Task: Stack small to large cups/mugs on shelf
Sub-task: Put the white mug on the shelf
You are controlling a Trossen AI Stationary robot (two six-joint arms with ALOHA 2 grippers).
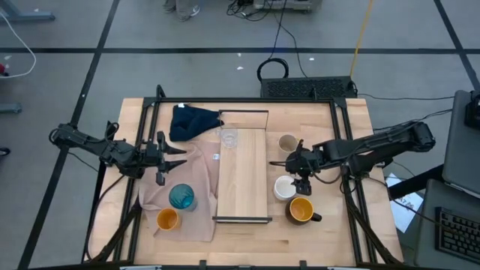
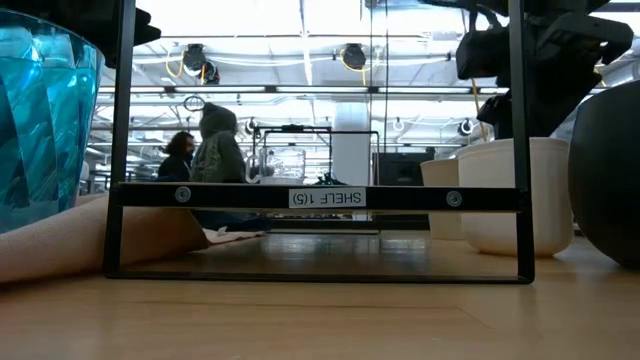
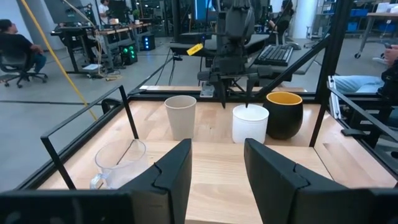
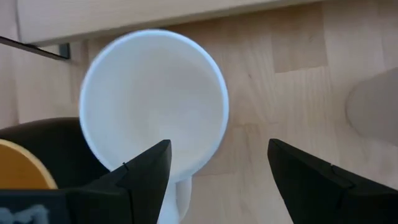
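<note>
Even, bright overhead lighting on the table [image 1: 315, 232], shadows soft and short. Low view strongly backlit: ceiling lamps [image 2: 352, 55] and bright ceiling blow out, shelf [image 2: 320, 197] frame and right-hand dark mug [image 2: 607, 170] go near-silhouette. Teal tumbler [image 2: 40, 120] close to lens, soft. Right wrist view slightly blurred on white mug [image 4: 152, 99]. Left wrist view: near fingers soft, background sharp.
</note>
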